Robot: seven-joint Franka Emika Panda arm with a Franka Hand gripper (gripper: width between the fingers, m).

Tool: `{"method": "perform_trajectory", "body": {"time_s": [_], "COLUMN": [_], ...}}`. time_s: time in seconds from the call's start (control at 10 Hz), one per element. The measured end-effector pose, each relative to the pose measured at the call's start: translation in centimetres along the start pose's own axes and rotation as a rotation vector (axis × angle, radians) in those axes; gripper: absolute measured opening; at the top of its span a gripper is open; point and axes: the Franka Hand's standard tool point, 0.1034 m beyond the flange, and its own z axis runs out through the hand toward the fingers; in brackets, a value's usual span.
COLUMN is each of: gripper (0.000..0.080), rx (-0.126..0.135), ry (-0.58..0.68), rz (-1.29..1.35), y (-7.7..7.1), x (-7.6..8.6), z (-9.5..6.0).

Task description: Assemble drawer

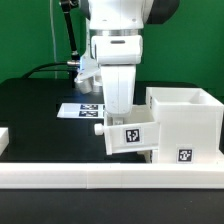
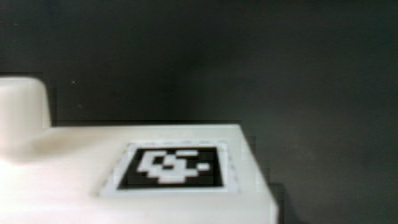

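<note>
White plastic fills the near part of the exterior view; the arm's white wrist comes straight down over a small knobbed tray [image 1: 128, 136], and the gripper [image 1: 120, 116] sits at that tray's top edge, its fingers hidden behind the tray's walls, so I cannot tell whether they are spread, pressed together or pinching the tray; the tray carries a black-and-white tag [image 1: 134, 135] on the face turned to the camera and a small knob [image 1: 97, 128] on its side toward the exterior view's left; just beside the gripper, toward the exterior view's right, stands the tall boxy housing [image 1: 186, 125], touching or nearly touching the tray; its top is open and only bare white inner walls show inside it; it has its own tag [image 1: 184, 155] low on the front; below the gripper, nearer the camera, a long white rail [image 1: 100, 178] runs across the black table [image 1: 35, 110]; beyond the gripper lies the marker board [image 1: 78, 108], flat on the table, partly hidden by the arm; whether anything lies inside the tray cannot be seen from here.

White plastic again in the wrist view, blurred and very close; a flat face of the tray [image 2: 71, 165] lies directly under the camera with a tag [image 2: 173, 166] on it, and a rounded white post [image 2: 22, 115], probably the knob, rises at its edge; the dark table [image 2: 267, 60] shows beyond; no fingers are visible here.
</note>
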Motion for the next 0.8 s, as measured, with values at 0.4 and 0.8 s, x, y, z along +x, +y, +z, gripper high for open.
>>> {"method": "perform_trajectory", "body": {"time_s": [0.4,0.8], "gripper": [0.0044,0.0044], "rx": [-0.016,-0.032], "ry": [-0.001,-0.031], "rz": [-0.029,-0.048], "y": [0.27,0.52], "x": [0.38,0.51], "z": [-0.09,-0.15]}}
